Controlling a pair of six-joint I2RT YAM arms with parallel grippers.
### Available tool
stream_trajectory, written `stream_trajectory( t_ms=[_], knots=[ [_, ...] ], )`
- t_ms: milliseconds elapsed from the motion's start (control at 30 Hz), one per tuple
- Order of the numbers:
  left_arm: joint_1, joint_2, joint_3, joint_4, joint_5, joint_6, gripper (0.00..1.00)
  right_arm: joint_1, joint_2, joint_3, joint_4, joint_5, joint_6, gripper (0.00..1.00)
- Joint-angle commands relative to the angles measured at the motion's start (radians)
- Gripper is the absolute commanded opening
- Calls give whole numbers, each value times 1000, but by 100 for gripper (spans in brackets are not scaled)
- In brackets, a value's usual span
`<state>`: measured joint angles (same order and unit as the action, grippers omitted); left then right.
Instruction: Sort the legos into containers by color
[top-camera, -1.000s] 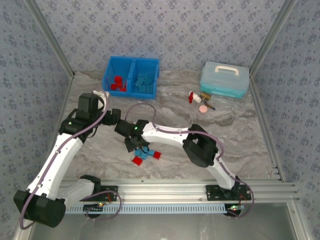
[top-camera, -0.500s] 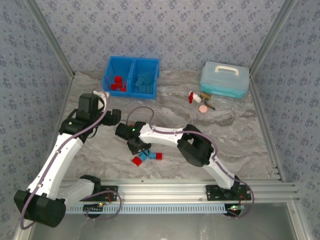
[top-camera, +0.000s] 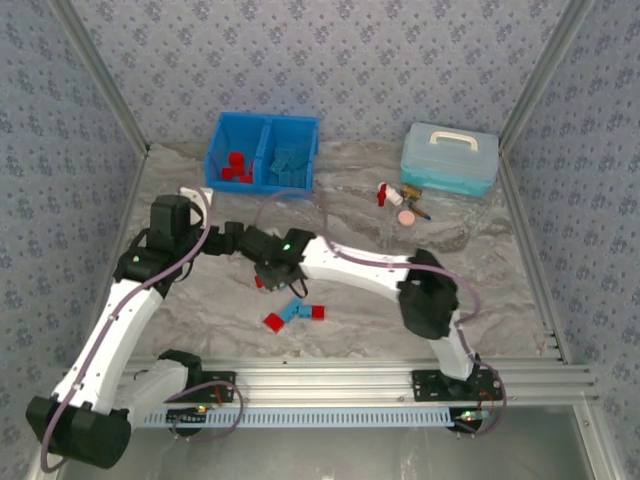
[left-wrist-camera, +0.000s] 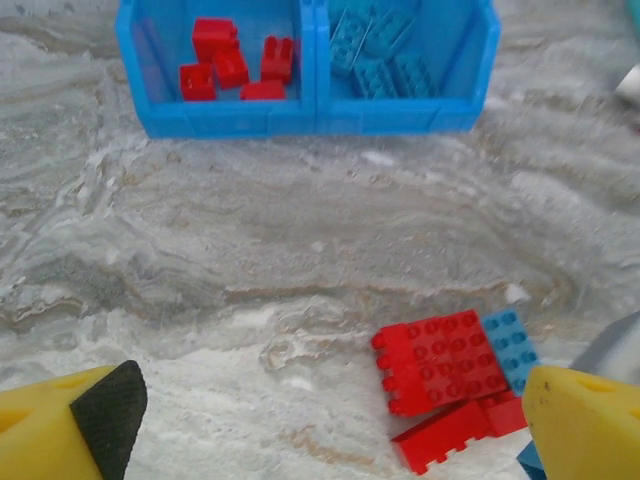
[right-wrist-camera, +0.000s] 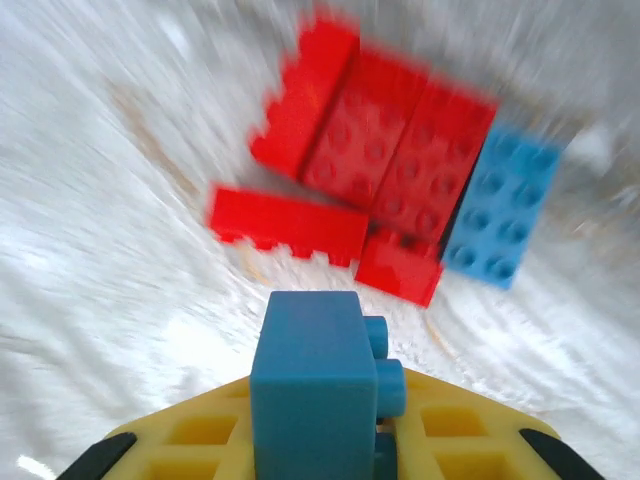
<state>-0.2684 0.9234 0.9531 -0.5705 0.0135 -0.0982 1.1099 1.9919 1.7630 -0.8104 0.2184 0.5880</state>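
Note:
My right gripper (right-wrist-camera: 318, 440) is shut on a blue lego (right-wrist-camera: 318, 385), held above a small pile: joined red legos (right-wrist-camera: 385, 150), a light blue lego (right-wrist-camera: 500, 215) and two more red legos (right-wrist-camera: 290, 225). From the top, that gripper (top-camera: 268, 276) hovers over the pile. My left gripper (left-wrist-camera: 340, 430) is open and empty, its fingers (left-wrist-camera: 100, 415) wide apart, the red legos (left-wrist-camera: 440, 360) to its right. The blue bin (top-camera: 262, 130) holds red legos (top-camera: 232, 165) on the left and blue legos (top-camera: 288, 165) on the right.
A pale teal lidded box (top-camera: 449, 158) stands at the back right. A small red-and-white bottle (top-camera: 388, 193) and a pink disc (top-camera: 407, 216) lie in front of it. My left gripper (top-camera: 235, 240) sits close beside the right gripper.
The right gripper has risen off the pile with a blue lego and moved back toward the bin. The left arm has shifted slightly.

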Motion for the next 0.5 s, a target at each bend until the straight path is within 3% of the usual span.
stream_trajectory(
  t_ms=[0,200,467],
  knots=[
    [-2,-69,-21,87,81,-3,99,-72,-99,13,125,107,-91,24],
    [-2,-83,-33,76,58,16,99,-256,77,239,194,104,-180,24],
    [-2,-73,-44,71,41,40,99,-360,406,648,171,73,-219,25]
  ],
)
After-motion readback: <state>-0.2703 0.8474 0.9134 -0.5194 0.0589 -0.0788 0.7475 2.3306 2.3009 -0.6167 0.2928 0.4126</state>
